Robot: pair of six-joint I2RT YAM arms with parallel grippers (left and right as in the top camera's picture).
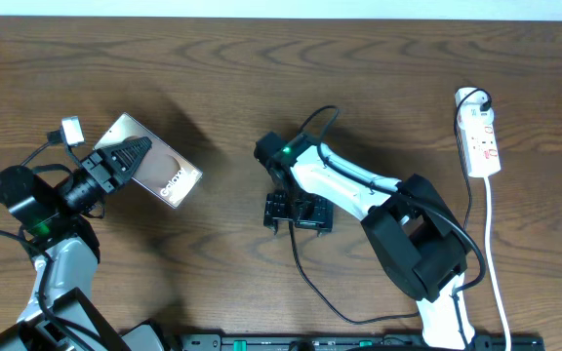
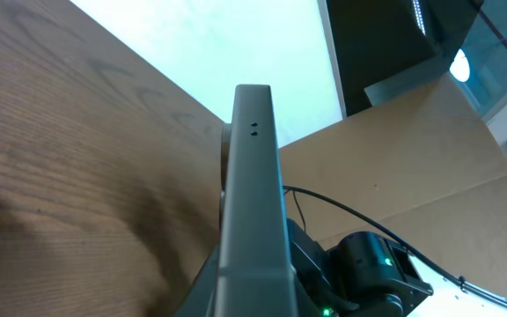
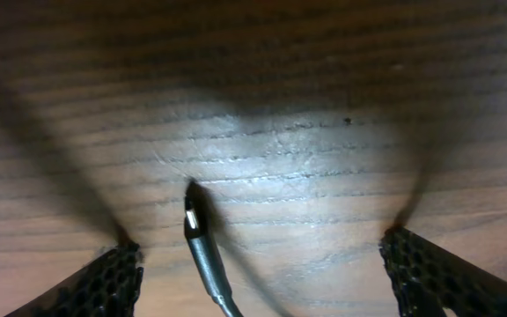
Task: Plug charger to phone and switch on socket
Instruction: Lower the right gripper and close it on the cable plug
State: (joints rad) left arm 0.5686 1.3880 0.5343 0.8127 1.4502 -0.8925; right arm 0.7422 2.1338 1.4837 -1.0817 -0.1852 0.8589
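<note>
Entry: charger [image 3: 202, 251], limp, light, probably slippery; I'd pinch just behind its tip; right gripper [image 1: 297, 216] apart astride it; left gripper [image 1: 130, 156] clamps phone [image 1: 169, 175].

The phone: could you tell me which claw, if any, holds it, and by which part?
The left claw holds the phone by the end opposite its lettered label; the right claw holds nothing.

White-shelled right arm [image 1: 354, 187] and left arm [image 1: 61, 265] carry black joints, black cables, green lights.
</note>
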